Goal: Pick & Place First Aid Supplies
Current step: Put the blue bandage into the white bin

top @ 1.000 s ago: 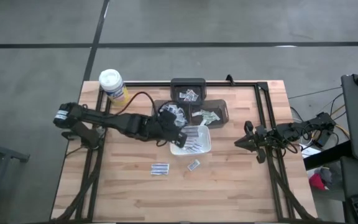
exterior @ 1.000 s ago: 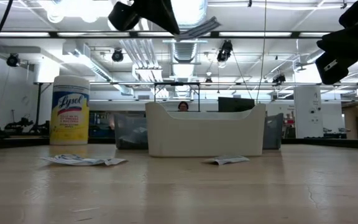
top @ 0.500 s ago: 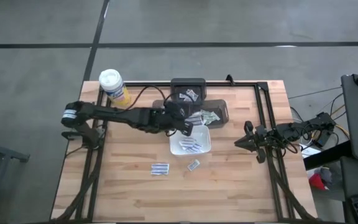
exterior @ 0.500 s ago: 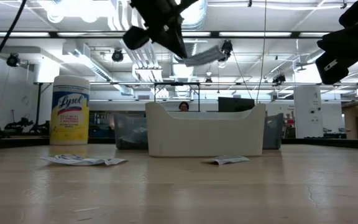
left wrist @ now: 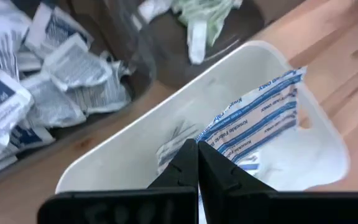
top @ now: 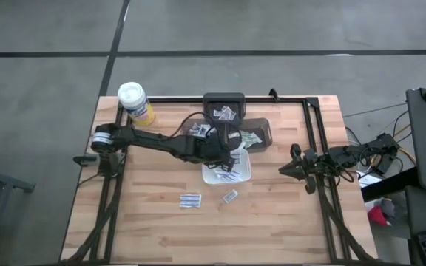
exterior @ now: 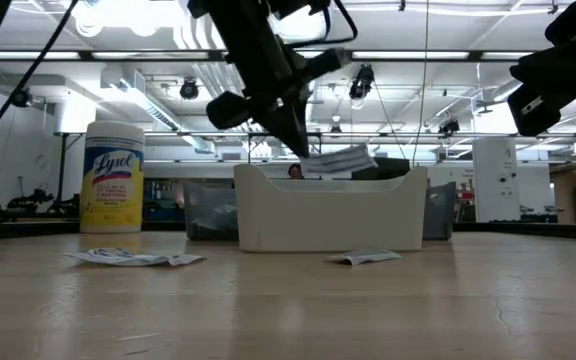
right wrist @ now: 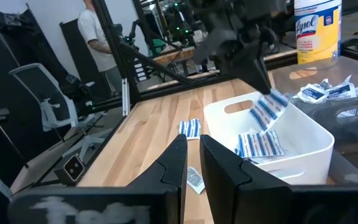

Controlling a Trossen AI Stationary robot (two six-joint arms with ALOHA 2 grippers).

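Note:
My left gripper (top: 230, 151) hangs over the white tray (top: 245, 176), shut on a white packet with blue stripes (left wrist: 253, 121). In the low view the packet (exterior: 338, 160) is just above the tray's rim (exterior: 268, 172). Several more such packets (right wrist: 260, 144) lie flat in the tray. Two packets (top: 190, 200) (top: 231, 196) lie flat on the wood in front of it. My right gripper (top: 290, 168) rests at the table's right side, a narrow gap between its fingers (right wrist: 174, 163), with nothing in it. My left gripper pinches the striped packet at one end (left wrist: 209, 144) between its two fingertips. The fingers slant down from the table's left. The packet sticks out beyond the fingertips, roughly level, clear of the tray and of the packets in it.
Three dark bins (top: 222, 109) (top: 197, 131) (top: 254, 137) with white and greenish packets stand just behind the tray. A yellow canister with a white lid (top: 133, 101) stands at the far left corner. A person (right wrist: 98, 34) shows in the room beyond the table.
My left gripper has come down from well above the tray to just over its rim and has reached farther toward the table's right, staying shut. The striped packet has gone with it, still clear of the tray.

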